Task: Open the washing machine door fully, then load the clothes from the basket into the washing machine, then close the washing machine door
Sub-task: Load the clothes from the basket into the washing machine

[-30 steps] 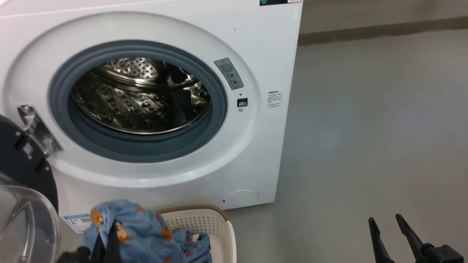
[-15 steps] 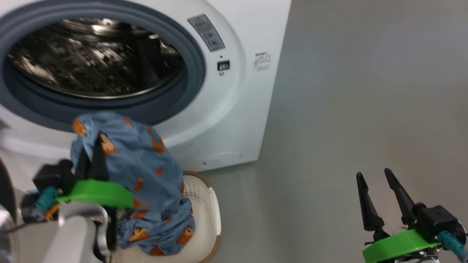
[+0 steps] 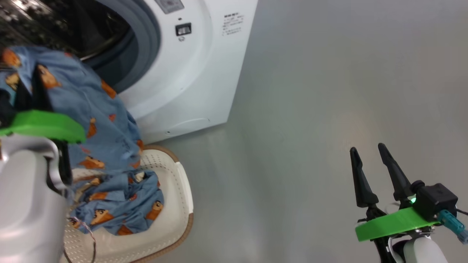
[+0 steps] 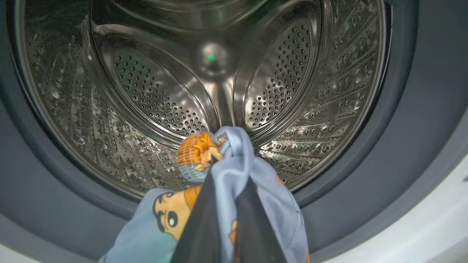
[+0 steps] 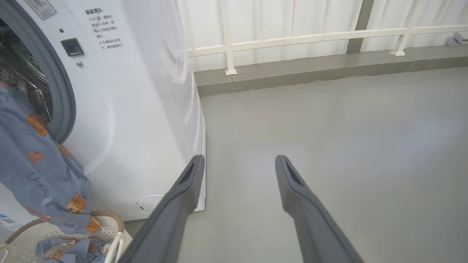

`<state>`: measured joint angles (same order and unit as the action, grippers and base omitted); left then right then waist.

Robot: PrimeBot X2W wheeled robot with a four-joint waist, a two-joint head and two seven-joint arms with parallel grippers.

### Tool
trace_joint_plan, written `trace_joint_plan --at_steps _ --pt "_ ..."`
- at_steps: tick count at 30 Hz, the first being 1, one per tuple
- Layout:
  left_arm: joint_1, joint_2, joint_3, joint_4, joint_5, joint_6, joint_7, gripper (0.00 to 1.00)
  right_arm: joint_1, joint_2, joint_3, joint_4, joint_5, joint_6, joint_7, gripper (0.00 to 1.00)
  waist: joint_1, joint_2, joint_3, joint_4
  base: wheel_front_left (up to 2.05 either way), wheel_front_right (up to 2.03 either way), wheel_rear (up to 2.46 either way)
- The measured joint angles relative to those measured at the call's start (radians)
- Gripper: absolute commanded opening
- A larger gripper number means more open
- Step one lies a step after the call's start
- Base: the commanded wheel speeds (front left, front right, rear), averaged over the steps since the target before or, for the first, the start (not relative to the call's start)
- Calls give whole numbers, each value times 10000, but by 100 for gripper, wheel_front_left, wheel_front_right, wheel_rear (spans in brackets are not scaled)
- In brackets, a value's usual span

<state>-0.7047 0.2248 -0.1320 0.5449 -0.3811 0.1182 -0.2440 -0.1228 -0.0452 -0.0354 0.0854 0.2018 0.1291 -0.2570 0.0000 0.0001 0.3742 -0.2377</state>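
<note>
Left wrist view put your left claw (image 4: 228, 179) pressed together on a bunch of the clothes (image 4: 234, 153), right at the mouth of the drum (image 4: 146, 91). The drum lay straight ahead along the fingers and farther in. In the head view the blue clothes hung in one long tail from that claw at the far left down into the basket (image 3: 182, 204), which sat near the foot of the washing machine (image 3: 197, 73). Their long line ran top to bottom, with the lower end bunched in the basket. I'd judge you needed to push forward and in, lifting enough to drag that tail over the grey seal (image 4: 55, 190). Well off to the right, your right claw (image 3: 367, 149) stood spread and empty above the floor (image 3: 292, 146). The left arm was plainly the nearer one.
</note>
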Motion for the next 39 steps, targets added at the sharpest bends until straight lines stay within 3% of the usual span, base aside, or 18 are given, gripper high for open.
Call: trace_joint_plan --at_steps 10,24,39 --pt "-2201 385 8 1847 374 -104 -58 0 -459 23 541 -42 405 2 0 100 0 0 1051 -517 0 0 0" --pt "-5181 1559 307 3622 531 -625 -98 0 -931 35 1198 -98 477 0 0 100 0 0 2294 -1119 0 0 0" --pt "-7542 2587 52 4922 1058 -876 -98 0 -1233 61 1973 -98 610 0 0 100 0 0 3210 -2019 0 0 0"
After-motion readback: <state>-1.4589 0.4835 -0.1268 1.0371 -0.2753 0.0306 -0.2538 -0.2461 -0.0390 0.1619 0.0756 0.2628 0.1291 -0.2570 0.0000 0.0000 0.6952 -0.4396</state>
